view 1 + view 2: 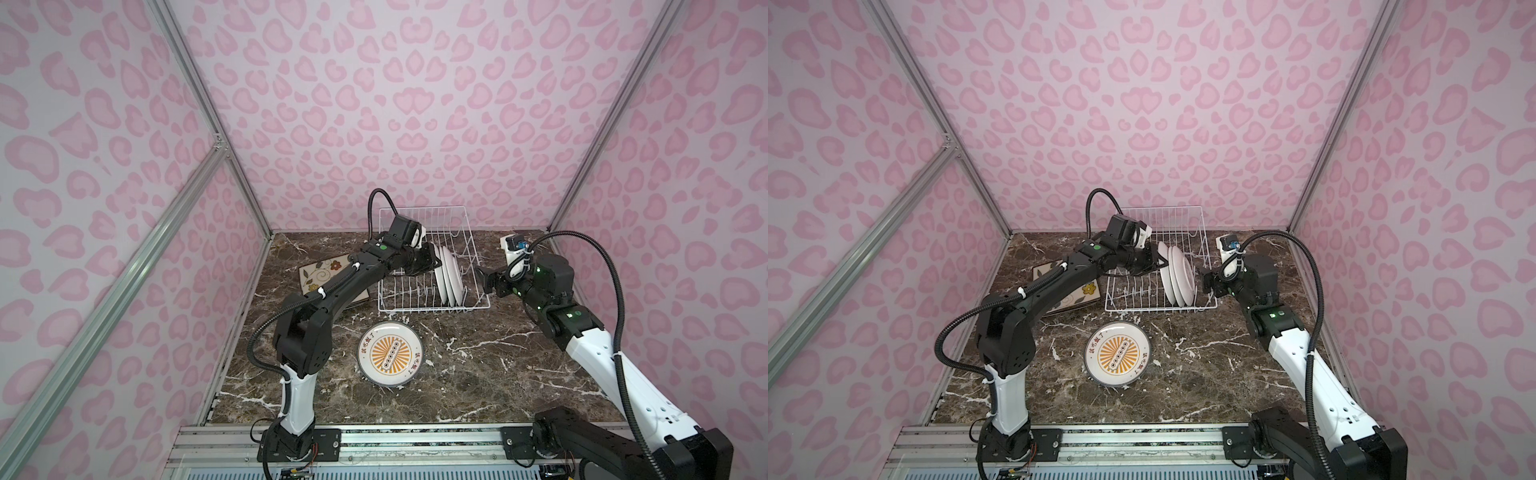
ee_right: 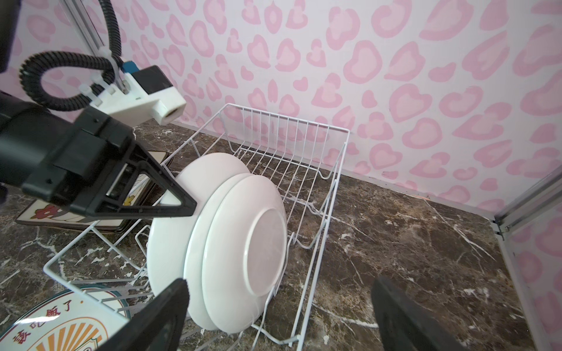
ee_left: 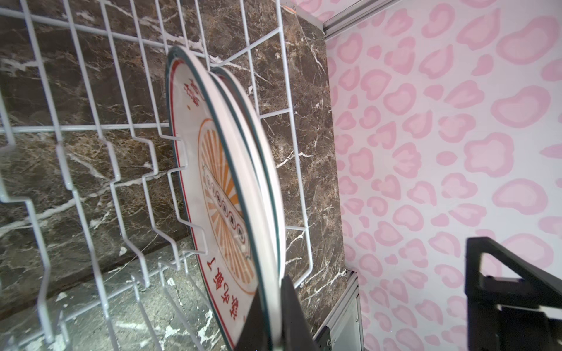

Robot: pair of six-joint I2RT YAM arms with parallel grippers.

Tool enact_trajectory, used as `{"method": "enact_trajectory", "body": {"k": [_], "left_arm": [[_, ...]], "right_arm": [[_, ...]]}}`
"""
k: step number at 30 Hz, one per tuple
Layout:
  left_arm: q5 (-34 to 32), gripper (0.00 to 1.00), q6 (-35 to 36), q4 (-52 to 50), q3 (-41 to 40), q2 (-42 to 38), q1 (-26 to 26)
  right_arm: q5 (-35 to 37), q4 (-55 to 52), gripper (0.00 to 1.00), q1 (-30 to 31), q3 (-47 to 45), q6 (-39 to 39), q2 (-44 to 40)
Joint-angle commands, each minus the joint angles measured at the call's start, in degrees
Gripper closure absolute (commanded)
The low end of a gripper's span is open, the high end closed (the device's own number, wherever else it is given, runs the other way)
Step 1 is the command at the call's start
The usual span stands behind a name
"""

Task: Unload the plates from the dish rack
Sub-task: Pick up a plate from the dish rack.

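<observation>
I'm clamping my left gripper on the end plate by its rim — the only edge clearing the dish rack tines; my right gripper is hovering beside the rack, jaws apart.

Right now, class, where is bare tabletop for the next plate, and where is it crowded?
Bare: marble between the flat round plate, the dish rack and the right arm; also the strip along the front rail. Crowded: square plates under the left arm; right tool beside the rack.

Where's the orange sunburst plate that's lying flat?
In both top views the sunburst plate lies face up on the table, just in front of the dish rack.
</observation>
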Motion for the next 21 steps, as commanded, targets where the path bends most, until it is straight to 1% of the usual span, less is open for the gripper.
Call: {"method": "enact_trajectory", "body": {"k": [1, 6, 21], "left_arm": [[-1.0, 0.96, 0.87, -2.23, 0.32, -1.89, 0.2], [0.07, 0.96, 0.24, -1.67, -1.53, -3.82, 0.5], [0.23, 0.96, 0.52, -1.97, -3.66, -8.58, 1.96]], "right_arm": [[-0.95, 2.83, 0.05, 0.02, 0.22, 0.44, 0.63], [-0.94, 2.75, 0.05, 0.02, 0.55, 0.66, 0.91], [-1.38, 4.62, 0.05, 0.02, 0.25, 2.07, 0.72]]}}
